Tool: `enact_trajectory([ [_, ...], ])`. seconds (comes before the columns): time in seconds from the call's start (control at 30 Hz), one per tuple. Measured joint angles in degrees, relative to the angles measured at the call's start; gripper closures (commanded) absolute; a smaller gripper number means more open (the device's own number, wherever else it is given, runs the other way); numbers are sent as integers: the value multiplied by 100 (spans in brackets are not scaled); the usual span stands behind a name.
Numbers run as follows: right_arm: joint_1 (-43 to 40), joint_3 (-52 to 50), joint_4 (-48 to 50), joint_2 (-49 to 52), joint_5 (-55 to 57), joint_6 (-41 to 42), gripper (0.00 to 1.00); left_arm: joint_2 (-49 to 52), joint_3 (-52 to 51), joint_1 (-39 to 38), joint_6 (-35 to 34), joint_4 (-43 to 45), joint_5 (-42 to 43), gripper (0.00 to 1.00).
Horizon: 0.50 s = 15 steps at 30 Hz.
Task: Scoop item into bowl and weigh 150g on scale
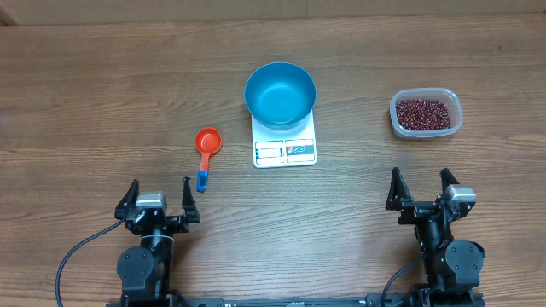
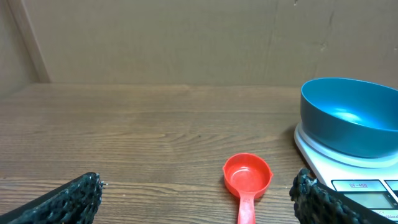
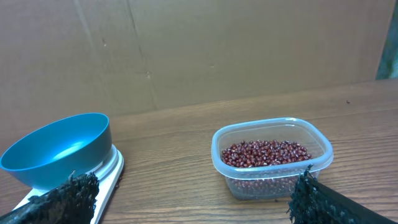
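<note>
The wooden table (image 1: 85, 77) carries everything. The scale (image 1: 285, 152) lies near the middle of the table, its display and label panel turned toward the near edge. The blue bowl (image 1: 280, 95) sits on the scale, covering its far part, and shows only a bare blue inside. The beans (image 1: 421, 111) are a dark red-brown heap in a clear plastic tub (image 3: 267, 122), which stands toward the right edge of the table, well apart from the scale and about level with the bowl. A red scoop (image 1: 207, 145) with a blue handle end lies flat on the table to the left of the scale, cup toward the far edge and handle pointing at the near edge; it touches nothing else.

Both arms sit at the near edge. The left gripper (image 1: 160, 189) hovers just short of the scoop's handle, its jaws spread wide with nothing between them. The right gripper (image 1: 420, 181) stands near the near right corner, on the near side of the tub, its jaws likewise wide apart and empty.
</note>
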Motion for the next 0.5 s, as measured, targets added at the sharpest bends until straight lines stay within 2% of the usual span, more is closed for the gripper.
enact_trajectory([
  [0.3, 0, 0, -2, 0, 0, 0, 0, 0, 13, 0, 0, -72, -2, 1],
  [0.5, 0, 0, 0, 0, -2, 2, 0, 0, 275, 0, 0, -627, -2, 1],
])
